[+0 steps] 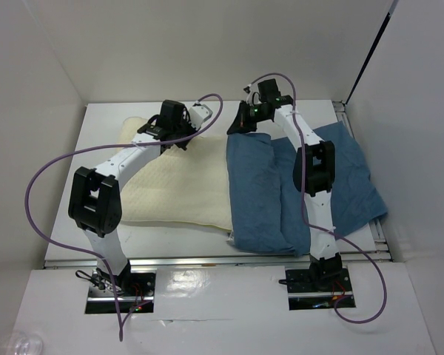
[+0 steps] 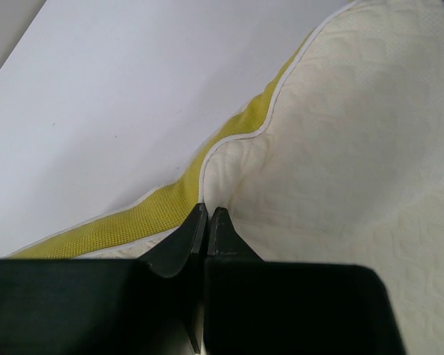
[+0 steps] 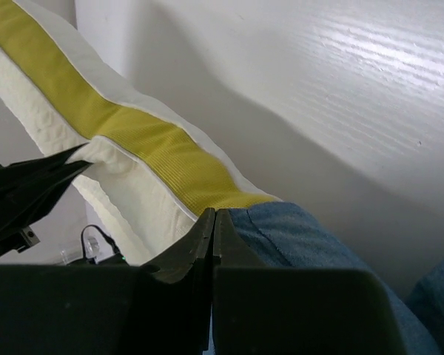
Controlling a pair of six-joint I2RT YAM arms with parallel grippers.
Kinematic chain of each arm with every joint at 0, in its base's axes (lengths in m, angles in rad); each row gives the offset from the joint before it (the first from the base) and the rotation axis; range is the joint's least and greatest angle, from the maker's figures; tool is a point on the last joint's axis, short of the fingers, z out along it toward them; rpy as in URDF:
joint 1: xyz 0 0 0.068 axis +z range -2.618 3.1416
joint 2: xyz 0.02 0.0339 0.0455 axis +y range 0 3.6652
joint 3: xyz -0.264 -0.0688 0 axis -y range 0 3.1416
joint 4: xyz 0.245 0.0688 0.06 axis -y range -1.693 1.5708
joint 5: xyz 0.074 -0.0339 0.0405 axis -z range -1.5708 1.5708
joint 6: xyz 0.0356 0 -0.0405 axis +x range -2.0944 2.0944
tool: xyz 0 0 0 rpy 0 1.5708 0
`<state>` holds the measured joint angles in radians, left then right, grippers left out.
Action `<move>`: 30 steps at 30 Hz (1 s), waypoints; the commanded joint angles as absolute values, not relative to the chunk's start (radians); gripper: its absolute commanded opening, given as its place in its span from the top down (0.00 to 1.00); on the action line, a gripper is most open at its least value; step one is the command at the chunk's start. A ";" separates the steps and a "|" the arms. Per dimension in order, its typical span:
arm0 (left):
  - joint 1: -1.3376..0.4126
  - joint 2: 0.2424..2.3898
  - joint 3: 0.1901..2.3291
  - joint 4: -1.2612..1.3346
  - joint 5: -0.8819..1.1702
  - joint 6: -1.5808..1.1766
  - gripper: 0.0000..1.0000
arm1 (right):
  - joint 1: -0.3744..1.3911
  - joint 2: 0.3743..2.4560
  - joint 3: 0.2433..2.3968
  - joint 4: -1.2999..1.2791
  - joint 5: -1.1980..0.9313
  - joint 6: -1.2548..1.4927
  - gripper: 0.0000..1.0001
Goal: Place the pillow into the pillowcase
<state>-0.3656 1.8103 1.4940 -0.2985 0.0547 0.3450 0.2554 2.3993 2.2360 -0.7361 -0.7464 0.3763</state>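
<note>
The cream-yellow pillow (image 1: 170, 192) lies on the left half of the table, and its right end goes into the dusty-blue pillowcase (image 1: 263, 192) on the right half. My left gripper (image 1: 182, 142) is at the pillow's far edge. In the left wrist view its jaws (image 2: 208, 214) are shut on the white-piped seam, beside the yellow band (image 2: 133, 222). My right gripper (image 1: 238, 127) hangs over the pillowcase's far left corner. Its jaws (image 3: 214, 214) are shut on the blue hem (image 3: 303, 237), where the pillow's yellow band (image 3: 148, 148) goes under the fabric.
White enclosure walls stand close behind and on both sides of the table (image 1: 103, 126). A metal rail (image 1: 379, 240) runs along the table's right edge. Purple cables loop from both arms. The left gripper's black body (image 3: 22, 196) shows at the left of the right wrist view.
</note>
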 commanded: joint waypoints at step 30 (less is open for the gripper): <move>-0.339 1.829 1.528 -0.170 -0.110 0.238 0.63 | 0.292 2.448 2.462 -0.529 -0.839 0.440 0.43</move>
